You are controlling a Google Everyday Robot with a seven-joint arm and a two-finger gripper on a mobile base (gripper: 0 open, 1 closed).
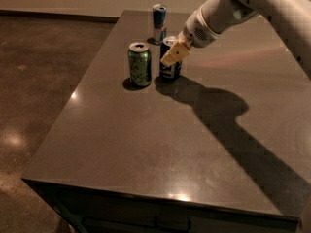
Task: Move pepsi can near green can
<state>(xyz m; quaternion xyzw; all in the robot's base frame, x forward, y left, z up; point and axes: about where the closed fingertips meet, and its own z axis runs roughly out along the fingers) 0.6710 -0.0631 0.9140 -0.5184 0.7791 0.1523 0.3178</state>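
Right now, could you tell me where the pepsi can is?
In the camera view, the pepsi can stands far back on the table, being let go by the hand, right of the green can and in front of the slim blue can.

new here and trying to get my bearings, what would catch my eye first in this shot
The white arm reaches in from the upper right, its gripper opening at the top of the pepsi can at the far part of the dark table. The green can stands just left of it, a narrow gap between them. A slim blue-and-silver can stands behind both, near the table's far edge.
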